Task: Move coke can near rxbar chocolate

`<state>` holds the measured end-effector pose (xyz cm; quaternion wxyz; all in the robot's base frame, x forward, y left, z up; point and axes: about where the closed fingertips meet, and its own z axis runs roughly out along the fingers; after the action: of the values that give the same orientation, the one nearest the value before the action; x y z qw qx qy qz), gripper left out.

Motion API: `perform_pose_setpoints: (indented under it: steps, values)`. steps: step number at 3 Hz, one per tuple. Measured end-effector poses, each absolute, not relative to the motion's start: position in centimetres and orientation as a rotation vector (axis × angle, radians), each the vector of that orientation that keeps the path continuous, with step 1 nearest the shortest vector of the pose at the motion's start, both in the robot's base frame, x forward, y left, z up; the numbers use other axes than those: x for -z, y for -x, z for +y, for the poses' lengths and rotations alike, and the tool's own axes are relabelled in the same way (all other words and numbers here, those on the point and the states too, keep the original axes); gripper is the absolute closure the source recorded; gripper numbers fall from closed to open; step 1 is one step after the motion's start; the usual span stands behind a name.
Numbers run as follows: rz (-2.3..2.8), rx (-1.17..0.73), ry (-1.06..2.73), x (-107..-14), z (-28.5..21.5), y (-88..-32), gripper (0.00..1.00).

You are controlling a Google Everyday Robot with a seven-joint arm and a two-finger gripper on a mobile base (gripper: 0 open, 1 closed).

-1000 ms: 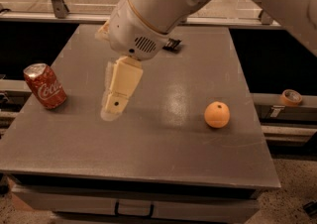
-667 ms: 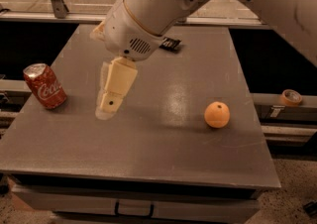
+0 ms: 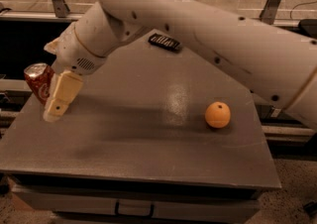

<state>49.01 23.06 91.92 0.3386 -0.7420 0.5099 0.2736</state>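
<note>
Risk first: the small red aluminium coke can (image 3: pixel 37 80) stands at the left edge of the grey desk (image 3: pixel 148 153), with the cream end effector (image 3: pixel 58 100) just in front of it. A sideways nudge could tip it or push it off. The thin black rxbar chocolate (image 3: pixel 164 41) lies well apart, at the far side. The can's right part is covered, and I cannot tell whether the end effector is apart or clamped

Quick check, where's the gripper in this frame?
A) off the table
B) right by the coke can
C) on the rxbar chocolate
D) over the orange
B: the gripper overlaps the coke can in the camera view, well away from the orange and the rxbar chocolate.
</note>
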Motion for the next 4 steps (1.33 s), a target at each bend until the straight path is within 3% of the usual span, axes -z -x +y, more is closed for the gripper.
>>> perform_pose_setpoints:
  steps: [2,4]
  values:
    - [1.334,-0.740,1.894,-90.9,23.7,-49.2,0.00]
    - [1.454,-0.716,1.705,-88.2,20.8,-51.6,0.00]
